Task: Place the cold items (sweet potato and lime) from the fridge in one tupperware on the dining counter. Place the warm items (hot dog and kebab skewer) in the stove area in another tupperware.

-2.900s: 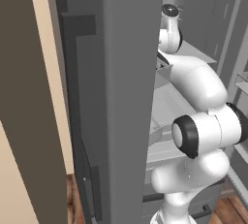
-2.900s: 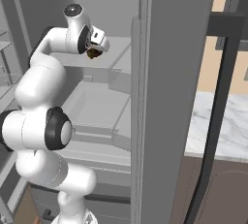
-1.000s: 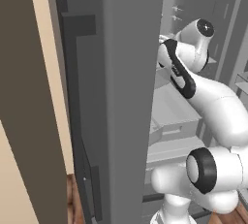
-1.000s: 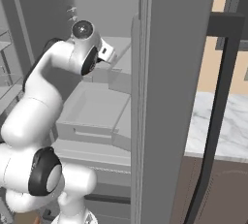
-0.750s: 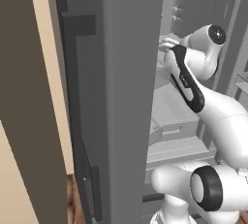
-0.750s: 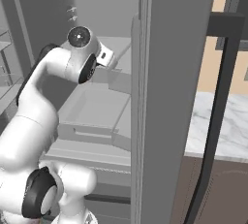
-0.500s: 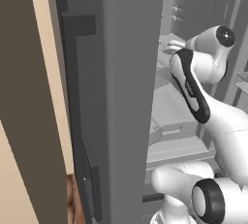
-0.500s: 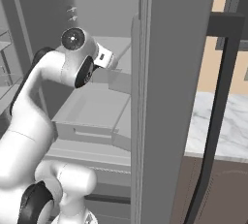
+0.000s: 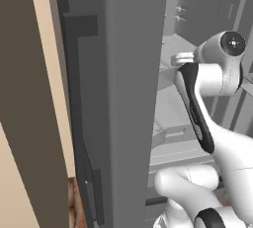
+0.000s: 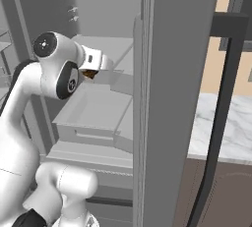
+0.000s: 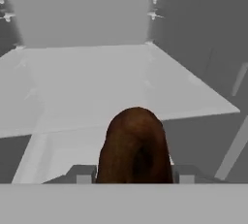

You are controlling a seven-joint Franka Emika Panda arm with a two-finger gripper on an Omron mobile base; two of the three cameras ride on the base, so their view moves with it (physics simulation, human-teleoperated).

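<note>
I see my gripper [image 11: 134, 177] clamped on the dark brown oblong sweet potato [image 11: 135, 145], apparently; it sits between both fingertips inside the grey steel fridge [image 10: 167, 98].

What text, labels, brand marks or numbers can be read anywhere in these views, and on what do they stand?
None: no readable text, label, brand or number anywhere.
The fridge walls and shelves are plain grey.
The sweet potato held in the gripper bears no mark.
The dining counter shows veining only.

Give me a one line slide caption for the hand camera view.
Gripper shut on the brown sweet potato, above a pale fridge shelf.
</note>
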